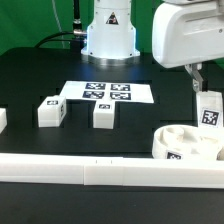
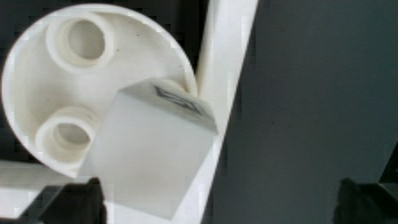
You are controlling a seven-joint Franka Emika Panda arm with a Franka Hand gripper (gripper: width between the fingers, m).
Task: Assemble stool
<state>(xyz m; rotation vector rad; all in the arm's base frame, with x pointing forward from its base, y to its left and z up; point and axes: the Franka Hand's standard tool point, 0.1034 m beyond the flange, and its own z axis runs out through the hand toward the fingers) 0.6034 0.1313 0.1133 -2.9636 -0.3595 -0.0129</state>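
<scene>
Jaws hang wide astride the leg (image 2: 157, 150), not pinching it — it stands, I'd judge, in a socket of the seat (image 1: 162, 140) by the rail (image 1: 100, 172) at the worktop's (image 1: 30, 75) edge — so close square on its flat sides, then twist gently.

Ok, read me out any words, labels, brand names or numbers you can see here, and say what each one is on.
No readable words, brands or numbers anywhere.
marker board: square black-and-white tags, patterns only.
In the exterior view's terms, left leg: two tags; middle leg, right leg: one tag each, no lettering.
seat: tag on its side wall, no lettering.
</scene>
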